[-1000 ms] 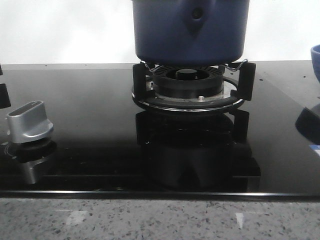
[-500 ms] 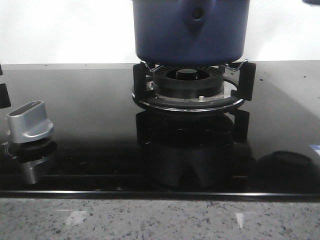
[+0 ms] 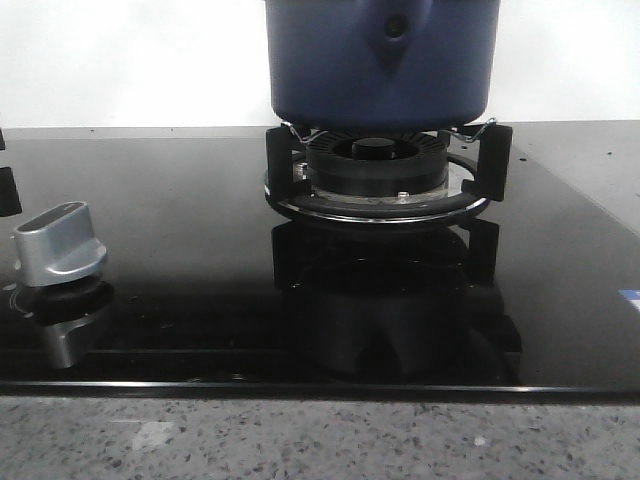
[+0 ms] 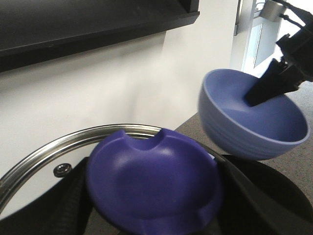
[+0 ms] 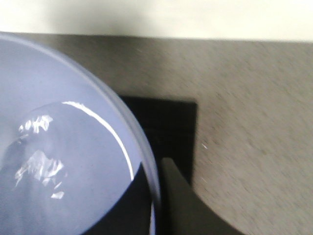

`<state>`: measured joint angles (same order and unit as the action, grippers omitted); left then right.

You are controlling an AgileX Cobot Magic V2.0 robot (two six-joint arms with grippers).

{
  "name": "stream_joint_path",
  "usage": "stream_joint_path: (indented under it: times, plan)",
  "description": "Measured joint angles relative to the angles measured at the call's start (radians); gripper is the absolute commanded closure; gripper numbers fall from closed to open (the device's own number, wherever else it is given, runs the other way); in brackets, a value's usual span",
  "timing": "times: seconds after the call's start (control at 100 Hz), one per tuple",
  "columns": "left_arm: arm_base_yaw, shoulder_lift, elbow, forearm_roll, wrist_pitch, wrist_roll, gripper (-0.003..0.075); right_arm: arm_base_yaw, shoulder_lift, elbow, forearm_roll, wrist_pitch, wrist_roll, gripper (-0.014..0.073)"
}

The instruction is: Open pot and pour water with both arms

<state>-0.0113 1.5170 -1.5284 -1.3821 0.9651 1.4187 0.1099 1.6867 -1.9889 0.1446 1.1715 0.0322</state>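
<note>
The dark blue pot (image 3: 380, 60) stands on the burner (image 3: 378, 165) in the front view; its top is cut off, and neither gripper shows there. In the left wrist view my left gripper (image 4: 154, 196) is shut on the purple-blue knob (image 4: 154, 176) of a glass lid with a steel rim (image 4: 58, 144), which is tilted in the air. My right gripper (image 4: 274, 85) grips the rim of a light blue bowl (image 4: 244, 127) held beside the lid. In the right wrist view the bowl (image 5: 58, 171) holds water, and my right gripper (image 5: 156, 196) pinches its rim.
A silver stove knob (image 3: 58, 245) sits at the left of the black glass cooktop (image 3: 180, 290). A speckled grey counter (image 3: 320, 440) runs along the front. A white wall is behind the pot. The counter (image 5: 254, 122) lies under the bowl.
The blue bowl, at the right edge of the front view a second ago, has risen out of that view. Its dark reflection on the cooktop has gone. The pot has not moved.
</note>
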Motion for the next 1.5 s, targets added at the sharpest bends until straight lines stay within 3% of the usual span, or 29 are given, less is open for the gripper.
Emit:
stream_joint_path:
  times: [0.3,0.54,1.09,1.5]
  plan:
    - [0.0,0.0,0.0,0.0,0.0,0.0,0.0491,0.092,0.006,0.0,0.002,-0.184,-0.067,0.0641]
    - [0.0,0.0,0.0,0.0,0.0,0.0,0.0491,0.144,0.003,0.069,-0.077,-0.326,-0.09,0.064]
    - [0.0,0.0,0.0,0.0,0.0,0.0,0.0491,0.185,-0.223,0.612,-0.179,-1.034,-0.093,0.0639]
    - [0.0,0.0,0.0,0.0,0.0,0.0,0.0491,0.185,-0.24,0.822,-0.214,-1.397,-0.093,0.0639]
